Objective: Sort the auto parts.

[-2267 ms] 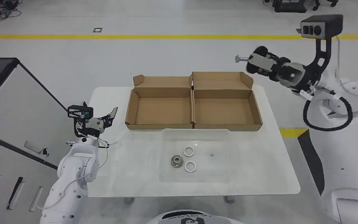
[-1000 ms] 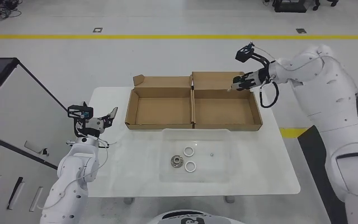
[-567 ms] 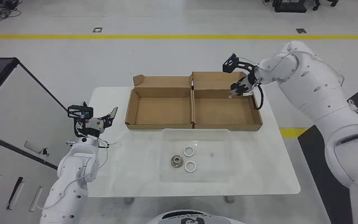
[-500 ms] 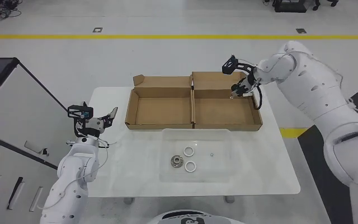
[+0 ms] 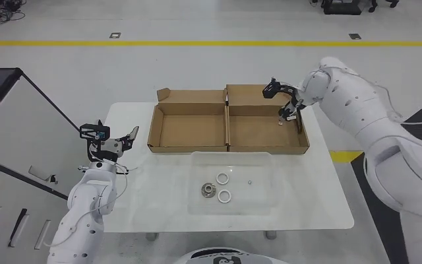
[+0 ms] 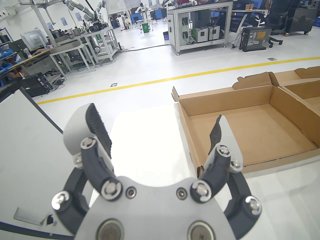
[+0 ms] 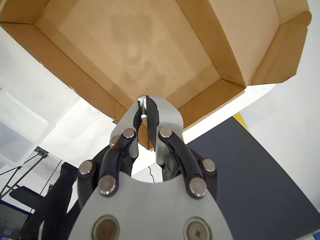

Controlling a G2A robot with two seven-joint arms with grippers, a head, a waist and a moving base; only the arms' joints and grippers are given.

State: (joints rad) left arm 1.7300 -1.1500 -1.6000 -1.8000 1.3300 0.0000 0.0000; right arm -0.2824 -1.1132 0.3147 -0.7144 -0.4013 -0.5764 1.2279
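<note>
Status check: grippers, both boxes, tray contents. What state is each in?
Left gripper: open, empty.
Right gripper: shut on small silver bolt, over right brown cardboard box.
Right brown cardboard box: flaps open, nothing inside.
Left brown cardboard box: flaps open, nothing inside.
Clear plastic tray: holds two white rings, grey metal flange, tiny part, all loose.

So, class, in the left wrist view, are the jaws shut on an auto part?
No, the left gripper has its jaws wide apart with nothing held between them.
</note>
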